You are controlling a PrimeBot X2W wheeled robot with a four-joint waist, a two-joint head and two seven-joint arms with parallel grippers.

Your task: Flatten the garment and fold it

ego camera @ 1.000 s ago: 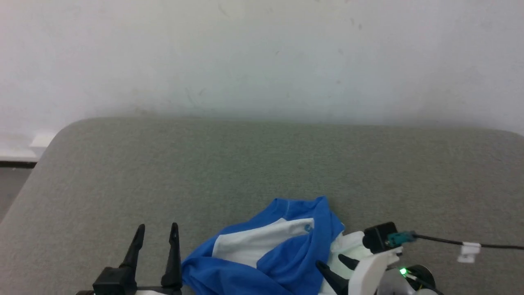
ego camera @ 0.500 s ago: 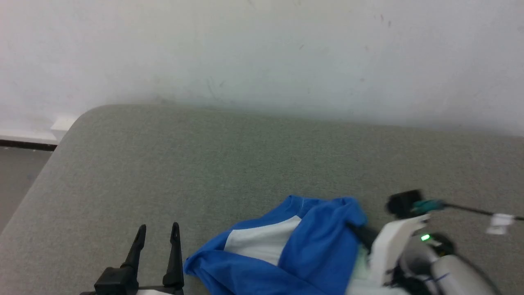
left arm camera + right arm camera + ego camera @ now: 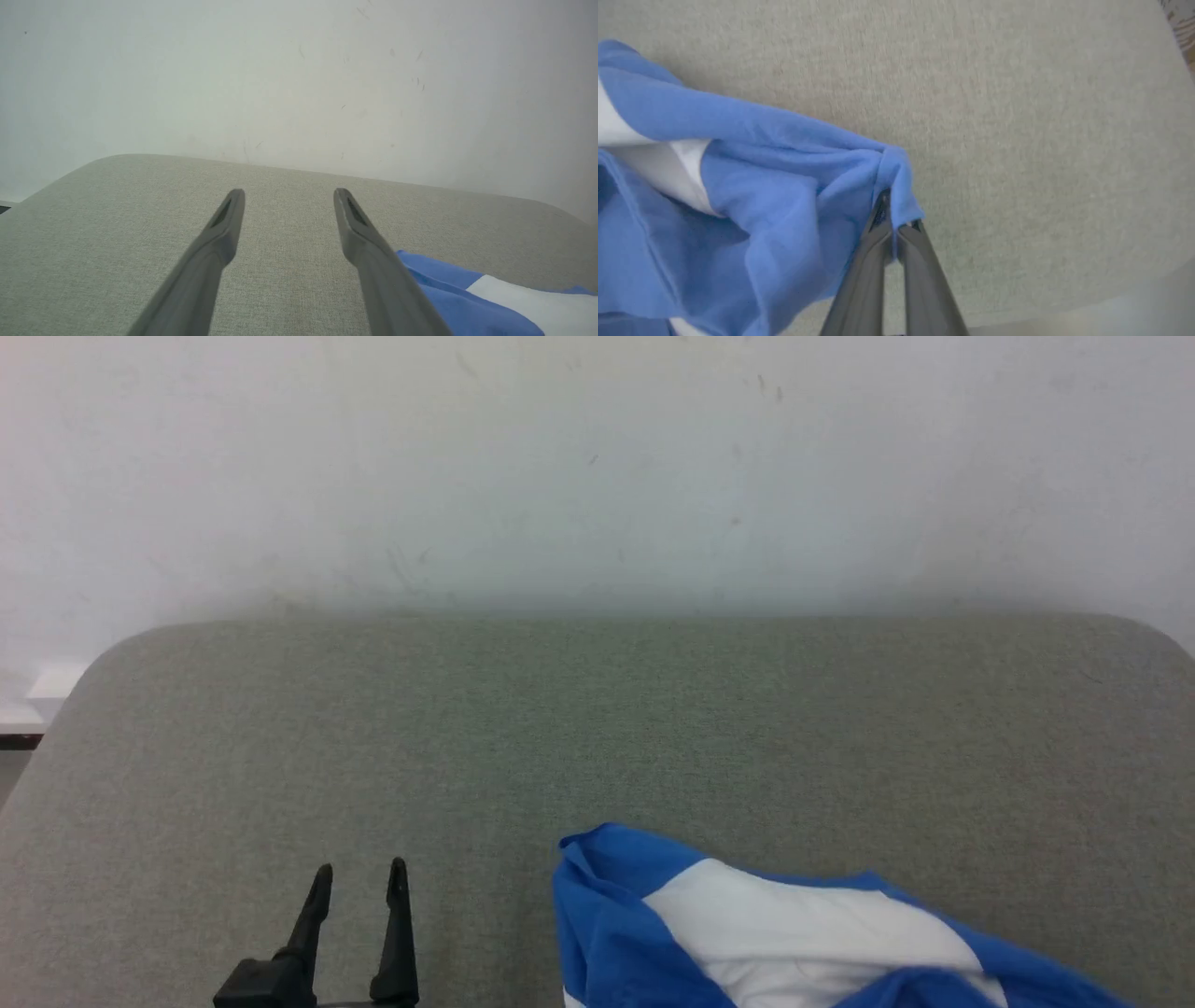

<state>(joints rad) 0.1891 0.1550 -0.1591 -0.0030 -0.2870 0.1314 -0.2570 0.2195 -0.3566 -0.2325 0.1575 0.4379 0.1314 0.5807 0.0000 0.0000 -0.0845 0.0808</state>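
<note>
**Open the bunch with 2 grips, not 1**

Your right gripper (image 3: 894,224) is clenched on a blue fold of the garment (image 3: 803,924), which sits bunched at the near right of the grey padded surface (image 3: 597,728). Your left gripper (image 3: 359,877) waits to its left, fingers spread, grasping nothing. To flatten well, I'd lift the pinched edge just enough to free the layers, then draw it outward. Bring the left claw to an opposite blue edge, so the thin jersey stretches evenly instead of dragging as 1 lump.

Left gripper (image 3: 360,866) points forward, fingers spread wide; right gripper (image 3: 896,223) is pinched on the garment (image 3: 775,186).
</note>
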